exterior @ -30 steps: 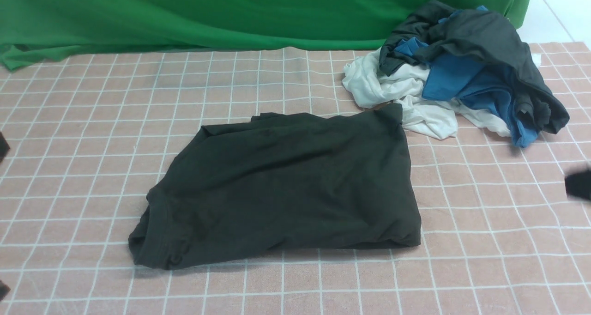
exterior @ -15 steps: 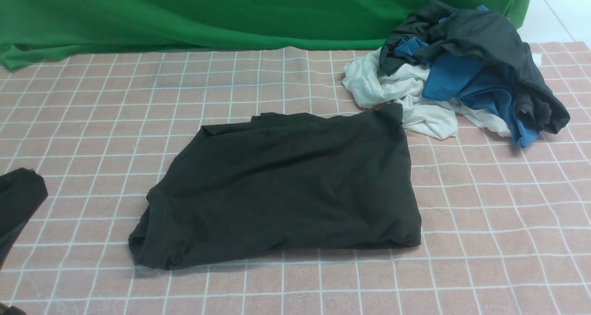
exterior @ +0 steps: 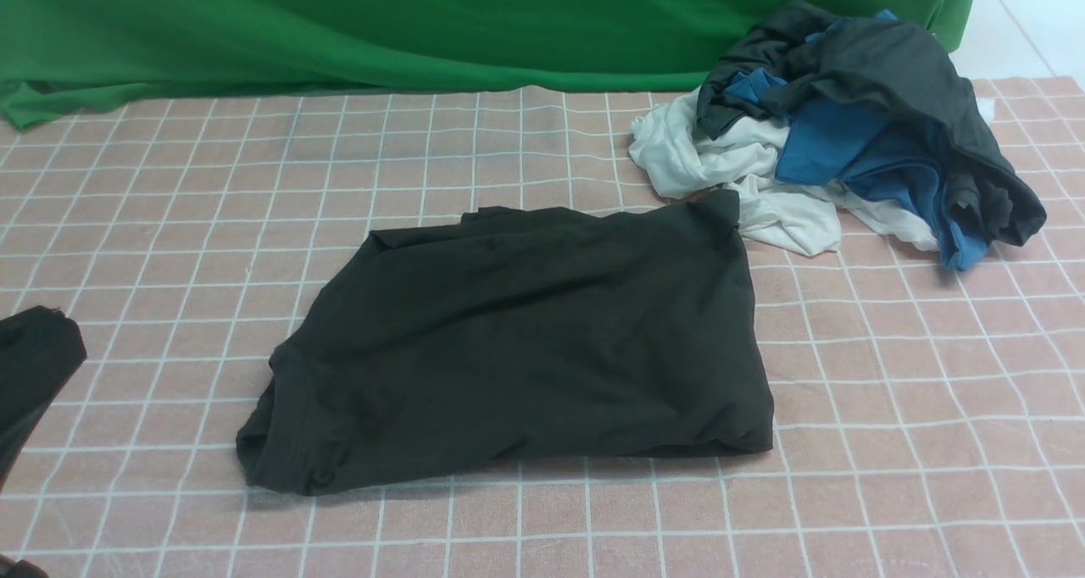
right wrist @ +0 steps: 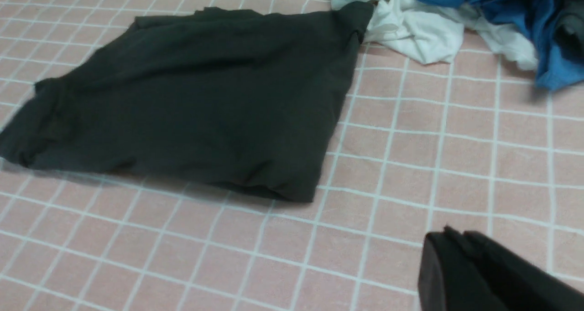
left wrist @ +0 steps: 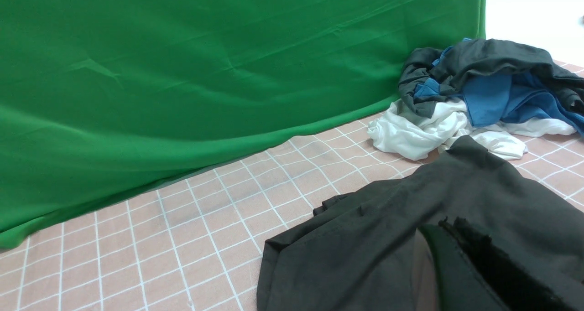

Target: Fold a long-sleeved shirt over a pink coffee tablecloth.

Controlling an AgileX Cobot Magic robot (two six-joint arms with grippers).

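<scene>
The black long-sleeved shirt (exterior: 517, 349) lies folded into a rough rectangle in the middle of the pink coffee tablecloth (exterior: 890, 391), and nothing holds it. My left gripper (exterior: 47, 319) shows at the left edge of the front view, apart from the shirt's left end. In the left wrist view this gripper (left wrist: 451, 224) is shut and empty, with the shirt (left wrist: 365, 247) lying beyond it. My right gripper (right wrist: 449, 235) is out of the front view. The right wrist view shows it shut and empty over bare tablecloth (right wrist: 433, 133), off the shirt's (right wrist: 205, 92) right near corner.
A pile of dark grey, blue and white clothes (exterior: 848, 120) sits at the back right, and its white part touches the shirt's far right corner. A green cloth (exterior: 424, 19) hangs along the back of the table.
My left gripper came into the front view from the left edge and has since held still. My right gripper left that view at the right edge. The shirt has not moved.
</scene>
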